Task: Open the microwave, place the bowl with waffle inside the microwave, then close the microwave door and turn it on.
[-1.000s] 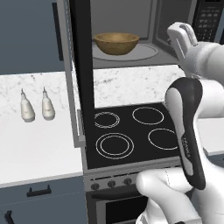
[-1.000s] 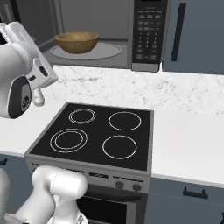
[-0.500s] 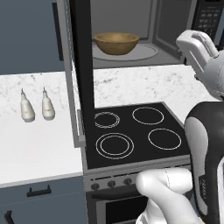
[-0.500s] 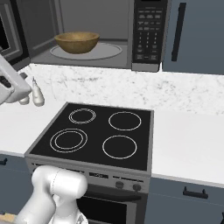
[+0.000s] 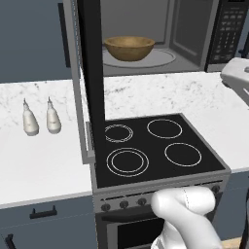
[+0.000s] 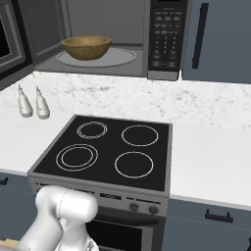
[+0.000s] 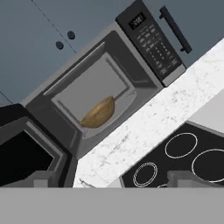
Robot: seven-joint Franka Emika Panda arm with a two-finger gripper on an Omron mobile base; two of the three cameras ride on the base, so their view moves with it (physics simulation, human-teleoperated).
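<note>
The microwave (image 5: pixel 189 29) (image 6: pixel 164 34) (image 7: pixel 87 83) stands open above the counter. Its door (image 5: pixel 91 73) (image 6: pixel 7 39) (image 7: pixel 22 157) is swung wide to the left. A brown wooden bowl (image 5: pixel 129 47) (image 6: pixel 86 47) (image 7: pixel 98 113) sits on the turntable inside, and its rim hides whatever it holds. My gripper (image 7: pixel 113 181) is open and empty, its fingertips (image 7: pixel 41 178) far apart. It hangs well back from the cavity, over the counter and stove. A white part of my arm (image 5: pixel 238 75) shows at the right edge of the left base view.
A black four-ring stovetop (image 5: pixel 151 146) (image 6: pixel 108 147) lies below the microwave. Two white bottles (image 5: pixel 40 119) (image 6: pixel 32 103) stand on the marble counter to its left. A blue-grey cabinet with a black handle (image 6: pixel 200 34) is right of the microwave.
My hand and arm have pulled back from the microwave, to the right in the left base view, and left the right base view. The bowl and door have not moved.
</note>
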